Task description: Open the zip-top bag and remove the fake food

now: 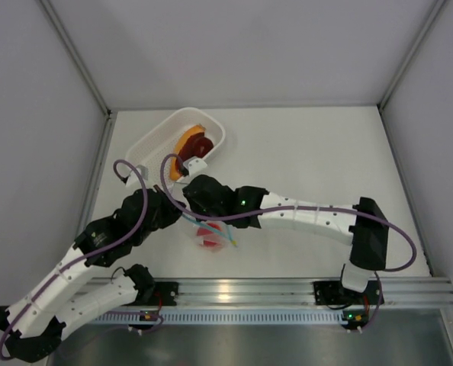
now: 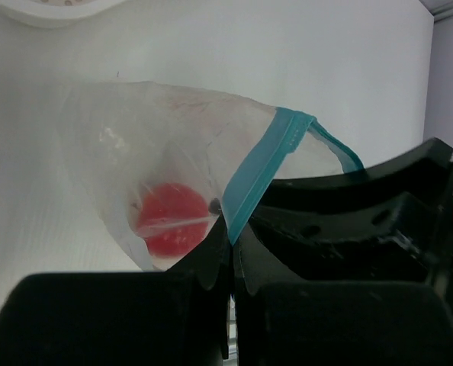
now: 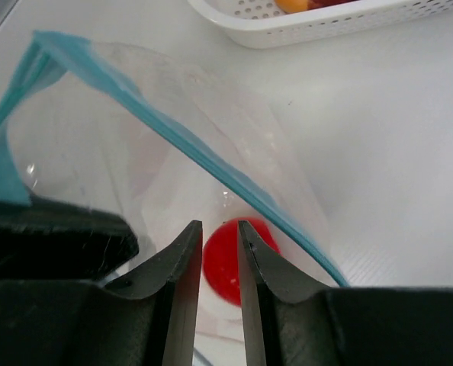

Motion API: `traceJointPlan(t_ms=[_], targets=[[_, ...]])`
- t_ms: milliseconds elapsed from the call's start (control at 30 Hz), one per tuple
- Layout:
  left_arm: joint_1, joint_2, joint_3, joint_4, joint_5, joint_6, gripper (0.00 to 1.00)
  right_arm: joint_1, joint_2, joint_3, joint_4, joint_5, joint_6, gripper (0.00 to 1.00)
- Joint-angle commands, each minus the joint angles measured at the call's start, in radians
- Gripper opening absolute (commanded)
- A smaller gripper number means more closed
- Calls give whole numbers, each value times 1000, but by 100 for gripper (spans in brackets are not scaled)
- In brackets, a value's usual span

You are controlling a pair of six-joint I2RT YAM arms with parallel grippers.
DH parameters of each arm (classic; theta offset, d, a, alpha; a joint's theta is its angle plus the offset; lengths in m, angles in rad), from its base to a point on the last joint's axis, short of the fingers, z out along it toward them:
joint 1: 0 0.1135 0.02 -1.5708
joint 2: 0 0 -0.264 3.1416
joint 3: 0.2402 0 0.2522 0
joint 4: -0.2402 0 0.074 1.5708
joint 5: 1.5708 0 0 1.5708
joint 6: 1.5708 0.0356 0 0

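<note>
The clear zip-top bag (image 1: 220, 235) lies near the table's front, its light blue zip strip (image 2: 261, 171) parted into a wide mouth (image 3: 173, 137). A red tomato-like ball (image 2: 171, 219) sits inside at the bottom (image 3: 220, 267). My left gripper (image 2: 232, 236) is shut on one lip of the zip strip and holds it up. My right gripper (image 3: 220, 227) reaches into the mouth, its jaws a narrow gap apart with the ball showing between them; contact is unclear. An orange slice (image 1: 187, 139) and a dark red round fruit lie in the white basket (image 1: 154, 137).
The white perforated basket (image 3: 326, 27) stands at the back left, close behind both wrists. Grey walls close in the left, right and back of the table. The aluminium rail (image 1: 287, 290) with the arm bases runs along the near edge.
</note>
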Motion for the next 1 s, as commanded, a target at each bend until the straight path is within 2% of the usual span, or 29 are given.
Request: traceJointPlan(t_ms=[0, 300, 433, 633, 767, 800, 967], targets=[[1, -16, -15, 14, 46, -12, 0, 5, 39, 78, 36, 98, 27, 25], [1, -81, -59, 12, 114, -6, 0, -4, 169, 65, 38, 95, 66, 29], [1, -125, -107, 8, 125, -12, 0, -2, 163, -16, 92, -32, 70, 39], [1, -164, -168, 8, 131, -24, 0, 7, 140, -89, 61, -82, 52, 55], [1, -179, -185, 8, 122, -27, 0, 13, 122, -135, 12, -94, 53, 61], [1, -184, -191, 8, 120, -30, 0, 13, 100, -151, 20, -106, 58, 65], [1, -181, -202, 8, 115, -35, 0, 18, 40, -270, 118, -249, 98, 73]])
